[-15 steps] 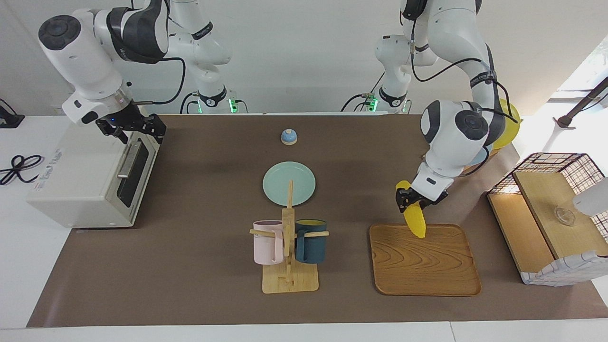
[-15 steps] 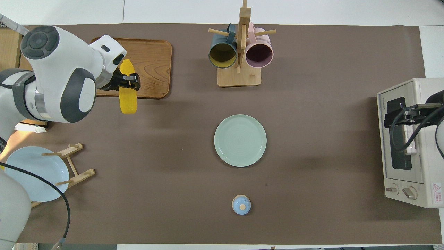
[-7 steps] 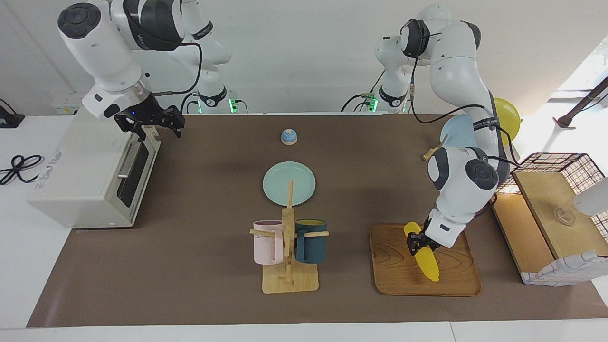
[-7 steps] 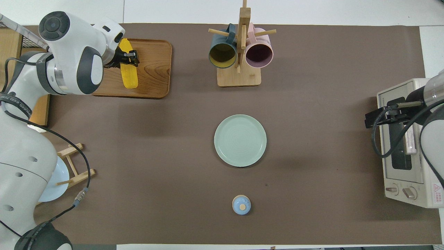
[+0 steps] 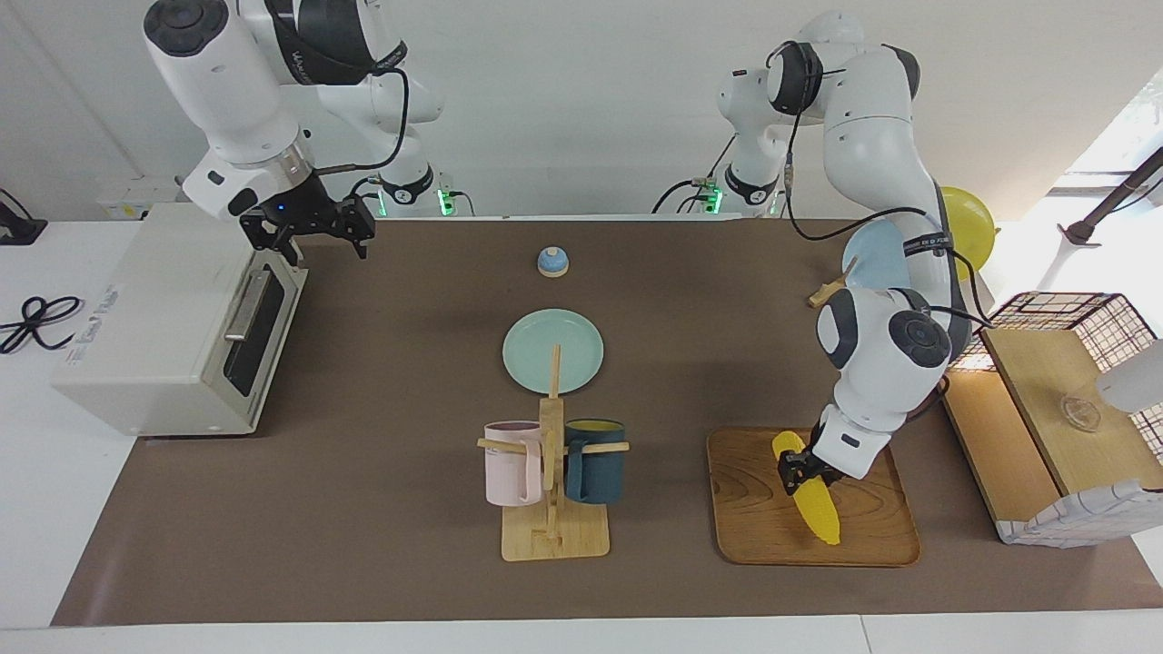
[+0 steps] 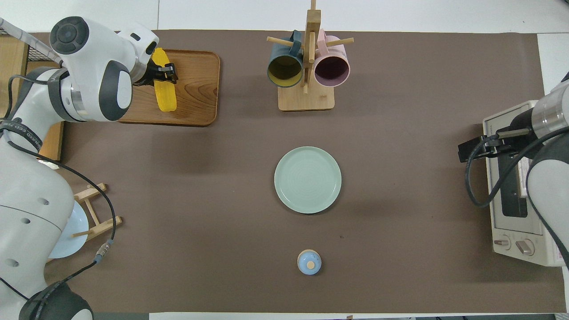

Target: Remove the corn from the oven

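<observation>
The yellow corn (image 5: 811,498) (image 6: 163,89) slants down over the wooden tray (image 5: 863,536) (image 6: 195,89), its lower tip at the tray's surface. My left gripper (image 5: 796,470) (image 6: 162,74) is shut on the cob's upper half. The off-white oven (image 5: 154,318) (image 6: 520,186) stands at the right arm's end of the table with its dark glass door shut. In the air in front of the oven's door hangs my right gripper (image 5: 313,227) (image 6: 474,149), open and holding nothing.
A mug tree (image 5: 550,472) with a pink and a dark blue mug stands beside the tray. A pale green plate (image 5: 552,351) and a small blue lid (image 5: 552,262) lie mid-table. A wire-and-wood shelf (image 5: 1054,409) stands at the left arm's end.
My left gripper carried the corn from the tray's edge nearer the robots down over the tray's middle. The right gripper rose and drew away from the oven door toward the table's middle.
</observation>
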You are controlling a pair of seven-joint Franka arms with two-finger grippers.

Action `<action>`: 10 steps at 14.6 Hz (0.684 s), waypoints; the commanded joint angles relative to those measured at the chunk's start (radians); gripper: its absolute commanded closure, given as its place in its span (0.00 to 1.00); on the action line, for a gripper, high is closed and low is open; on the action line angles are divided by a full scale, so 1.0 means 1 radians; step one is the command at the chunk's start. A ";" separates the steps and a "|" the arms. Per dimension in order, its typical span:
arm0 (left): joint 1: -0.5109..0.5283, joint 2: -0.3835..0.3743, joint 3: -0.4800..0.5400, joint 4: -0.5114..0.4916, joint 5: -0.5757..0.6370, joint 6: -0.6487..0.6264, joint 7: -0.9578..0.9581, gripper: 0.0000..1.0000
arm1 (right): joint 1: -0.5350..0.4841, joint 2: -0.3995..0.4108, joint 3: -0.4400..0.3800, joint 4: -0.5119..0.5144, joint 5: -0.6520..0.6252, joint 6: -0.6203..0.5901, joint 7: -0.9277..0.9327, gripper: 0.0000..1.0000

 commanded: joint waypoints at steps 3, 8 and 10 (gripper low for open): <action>0.007 0.003 0.001 0.003 0.000 0.004 0.045 0.00 | -0.011 0.009 0.012 0.032 0.018 -0.008 0.019 0.00; 0.010 -0.008 0.002 0.012 -0.004 -0.057 0.043 0.00 | -0.011 0.018 0.017 0.055 0.009 -0.009 0.019 0.00; 0.010 -0.046 0.002 0.009 -0.006 -0.086 0.036 0.00 | -0.012 0.020 0.017 0.058 0.003 -0.009 0.019 0.00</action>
